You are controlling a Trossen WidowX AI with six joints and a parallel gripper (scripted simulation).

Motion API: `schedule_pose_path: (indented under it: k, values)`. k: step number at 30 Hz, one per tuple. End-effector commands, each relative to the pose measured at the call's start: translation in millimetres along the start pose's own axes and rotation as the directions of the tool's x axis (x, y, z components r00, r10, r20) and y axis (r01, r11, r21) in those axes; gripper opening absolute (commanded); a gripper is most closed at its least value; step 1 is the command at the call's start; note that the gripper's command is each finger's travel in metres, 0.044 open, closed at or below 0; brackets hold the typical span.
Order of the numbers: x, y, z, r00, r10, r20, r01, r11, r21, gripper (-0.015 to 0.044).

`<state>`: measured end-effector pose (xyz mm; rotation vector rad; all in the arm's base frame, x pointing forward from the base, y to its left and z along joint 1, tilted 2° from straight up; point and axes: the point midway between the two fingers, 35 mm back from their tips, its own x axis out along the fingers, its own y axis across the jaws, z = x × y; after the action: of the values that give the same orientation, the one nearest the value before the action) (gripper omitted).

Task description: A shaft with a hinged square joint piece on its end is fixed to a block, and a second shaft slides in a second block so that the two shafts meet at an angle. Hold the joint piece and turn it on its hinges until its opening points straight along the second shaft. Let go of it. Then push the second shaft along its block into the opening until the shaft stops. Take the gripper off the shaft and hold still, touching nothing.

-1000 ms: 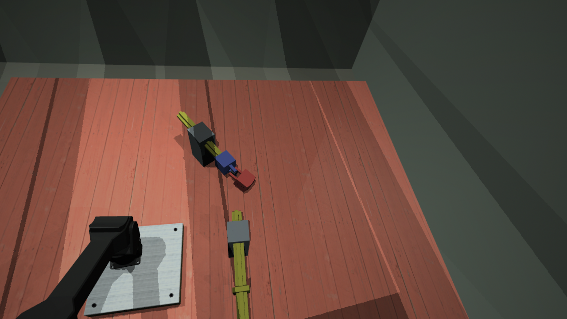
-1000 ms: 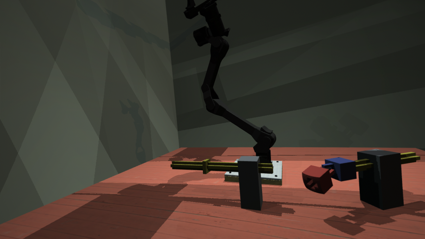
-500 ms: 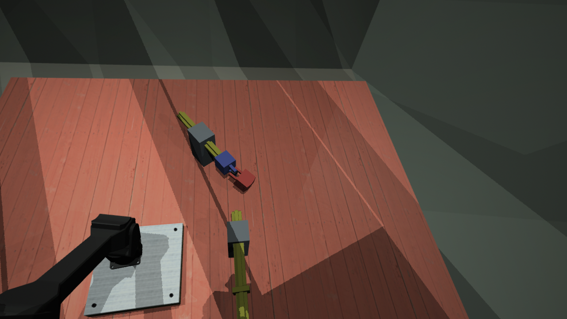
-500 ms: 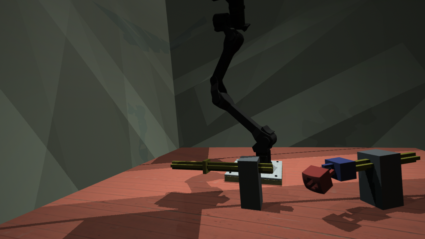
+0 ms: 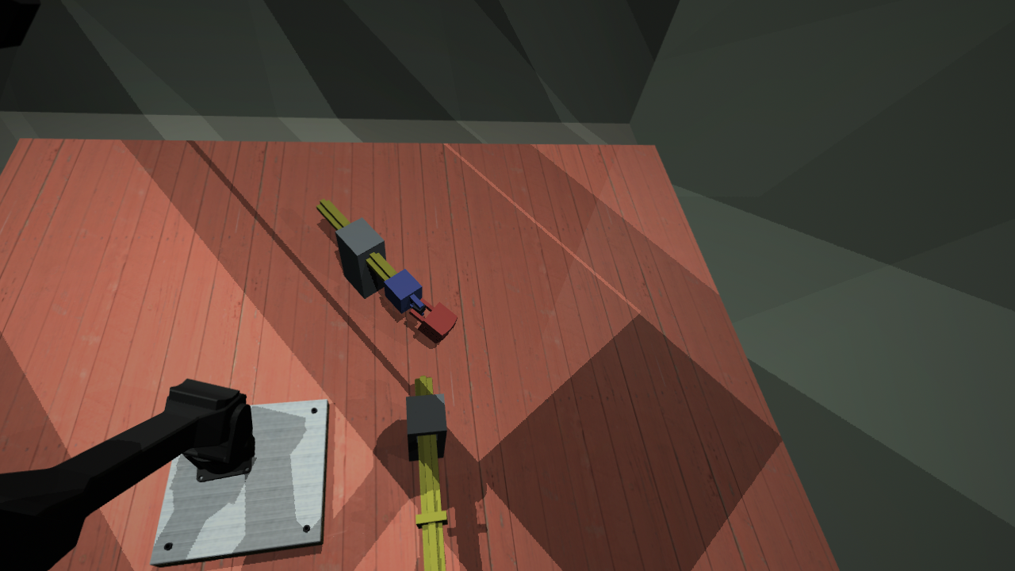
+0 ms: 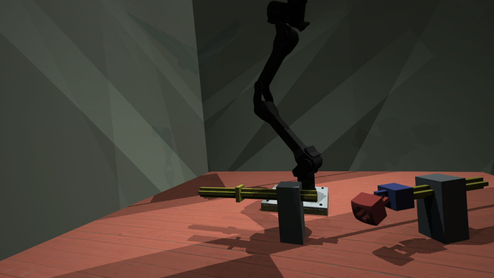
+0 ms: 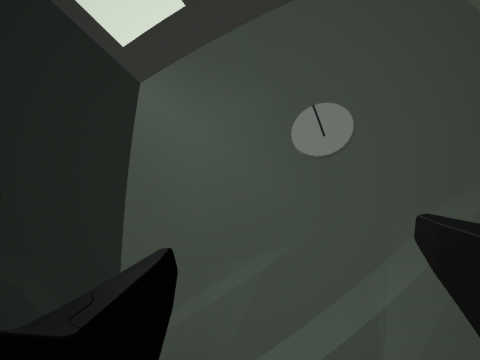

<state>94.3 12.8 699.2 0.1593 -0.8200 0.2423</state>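
A red joint piece [image 5: 439,319] [image 6: 368,204] is hinged to a blue piece [image 5: 403,285] [image 6: 400,197] on the end of the fixed yellow shaft [image 5: 333,213] [image 6: 476,183]. It tilts downward; its opening shows dark at its lower front in the exterior view and does not point straight along the second shaft. The second yellow shaft [image 5: 428,472] [image 6: 220,192] lies through its grey block [image 5: 426,415] [image 6: 290,214], its near end short of the red piece with a gap between. My gripper [image 7: 298,246] is open and empty, high above the table, facing the walls, away from both shafts.
The fixed shaft's grey block [image 5: 360,238] [image 6: 454,207] stands on the plank table [image 5: 568,248] [image 6: 120,234]. A yellow collar [image 5: 431,518] [image 6: 239,193] sits on the second shaft. The arm's metal base plate [image 5: 284,482] is beside that shaft. A round wall disc [image 7: 332,125] shows in the wrist view.
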Motion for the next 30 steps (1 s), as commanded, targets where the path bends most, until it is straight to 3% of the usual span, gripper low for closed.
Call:
schedule_pose_path:
  k: [1, 8, 22, 30]
  values:
    - [6, 13, -14, 1.0, 0.005, -0.028, -0.006, 1.0, -0.025, 0.044]
    - [15, 32, -38, 0.996, 0.027, -0.079, -0.032, 0.998, -0.06, 0.044]
    - [36, 79, -146, 0.923, 0.091, -0.373, -0.159, 0.975, -0.156, 0.044]
    - [45, 75, -175, 0.911, 0.051, -0.409, -0.145, 0.969, -0.201, 0.044]
